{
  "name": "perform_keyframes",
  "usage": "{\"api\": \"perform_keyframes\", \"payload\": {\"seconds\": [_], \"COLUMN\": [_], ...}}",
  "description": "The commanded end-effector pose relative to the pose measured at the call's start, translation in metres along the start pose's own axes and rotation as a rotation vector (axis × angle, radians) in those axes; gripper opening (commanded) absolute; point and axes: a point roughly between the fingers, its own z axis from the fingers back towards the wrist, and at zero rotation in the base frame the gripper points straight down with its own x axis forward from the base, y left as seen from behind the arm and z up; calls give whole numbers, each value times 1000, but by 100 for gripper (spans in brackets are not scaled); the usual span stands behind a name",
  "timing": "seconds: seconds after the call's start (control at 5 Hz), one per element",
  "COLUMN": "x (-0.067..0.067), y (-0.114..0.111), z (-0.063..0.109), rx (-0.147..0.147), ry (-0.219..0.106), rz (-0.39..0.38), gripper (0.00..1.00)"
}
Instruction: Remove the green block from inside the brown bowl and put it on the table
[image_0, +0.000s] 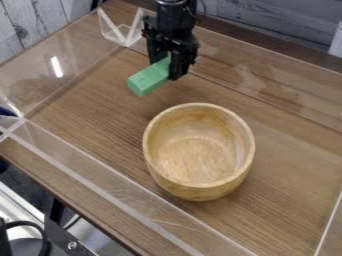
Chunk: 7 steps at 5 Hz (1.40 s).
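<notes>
Black robot gripper (175, 66): pointing down, jaws clamped on one end of the small flat mid-green rectangular block (148, 78); one fingertip hidden behind the block, arm cut off by the top edge. Green block: tilted, clear of the bowl, above the tabletop; contact with the surface cannot be told. Round light-brown wooden bowl (199, 150): thick rim, empty, near the block, towards the front. Brown wood-grain table (80, 110): edged by low clear acrylic walls (54, 150), partly hard to trace.
</notes>
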Motion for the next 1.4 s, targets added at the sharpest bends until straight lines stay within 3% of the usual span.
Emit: {"api": "perform_keyframes", "payload": {"seconds": [0.0,0.4,1.2], "x": [12,16,16], "y": [12,14,14], "z": [12,3,4], "rx": [27,22,18], "ry": [-63,-63,-78], "rz": [12,12,30], "gripper": [0,0,0]}}
